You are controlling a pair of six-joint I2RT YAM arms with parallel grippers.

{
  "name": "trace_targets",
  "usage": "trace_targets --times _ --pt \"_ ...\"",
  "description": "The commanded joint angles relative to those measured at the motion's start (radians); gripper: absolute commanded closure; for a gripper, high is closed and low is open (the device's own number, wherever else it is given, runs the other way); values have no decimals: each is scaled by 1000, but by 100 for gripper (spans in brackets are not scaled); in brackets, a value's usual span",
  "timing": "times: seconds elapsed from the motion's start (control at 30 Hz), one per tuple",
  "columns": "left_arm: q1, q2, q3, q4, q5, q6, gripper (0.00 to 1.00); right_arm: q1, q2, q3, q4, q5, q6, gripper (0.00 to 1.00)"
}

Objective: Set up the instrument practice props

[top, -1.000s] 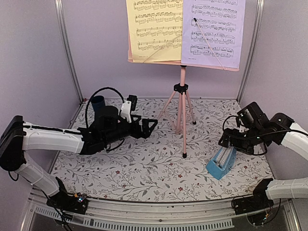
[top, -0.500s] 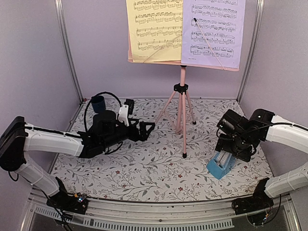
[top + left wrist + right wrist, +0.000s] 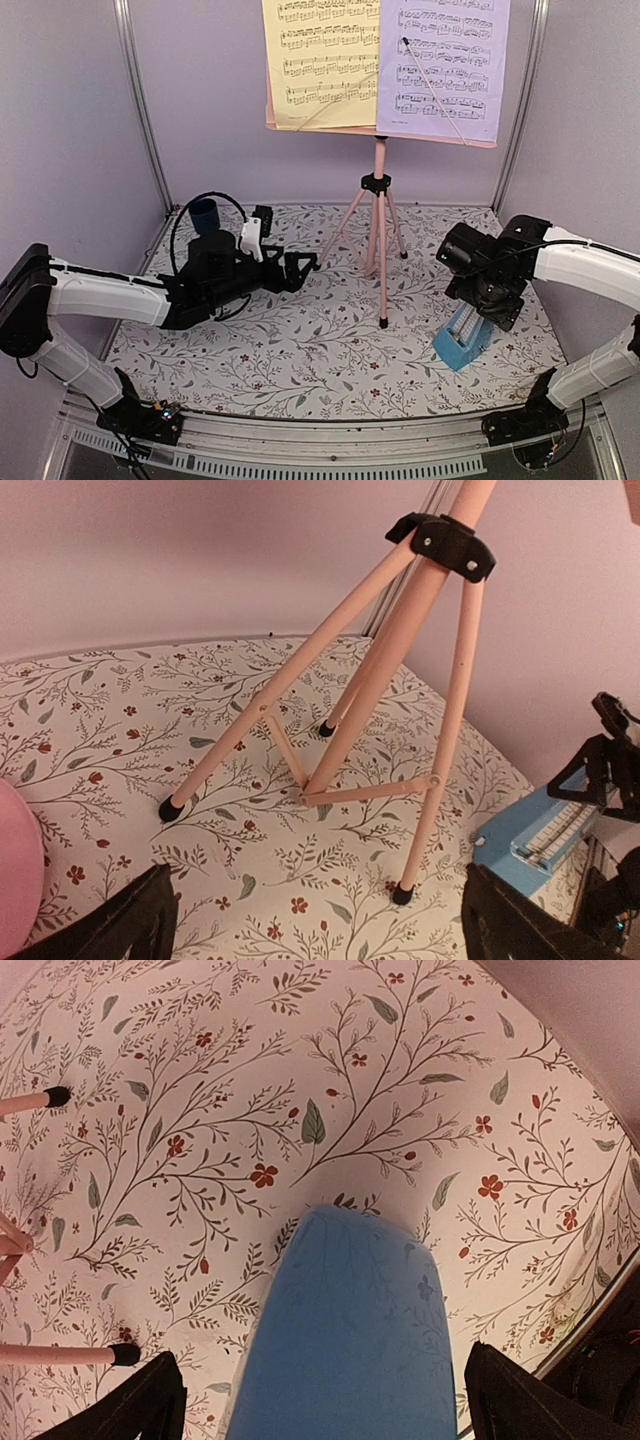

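i see the table [image 3: 320,350] covered edge to edge in a white print of leafy sprigs and small red flowers. the pink music stand [image 3: 379,215] stands on it toward the back centre, with three black-tipped feet spread on the print. the blue metronome [image 3: 462,338] rests at front right with its pale ribbed face up, apart from the stand's feet. a dark blue cup [image 3: 204,214] stands in the back left corner. my left wrist view catches a rounded pink edge [image 3: 12,870] i cannot identify.
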Motion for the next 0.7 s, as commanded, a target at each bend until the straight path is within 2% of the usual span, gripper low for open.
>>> trace_targets --times 0.0,0.1,0.23,0.43,0.67 --pt "24 -25 -15 29 8 -8 1 2 29 21 -31 55 57 1" --pt "29 -32 -15 24 9 -7 1 2 31 10 -18 55 61 1" --pt "32 -40 -19 19 7 -9 1 4 18 0 -6 62 55 11" --pt "33 -39 -18 19 8 -17 1 2 18 -1 24 63 23 20" --pt "31 -45 -17 7 13 -11 1 3 3 17 158 64 -188 29"
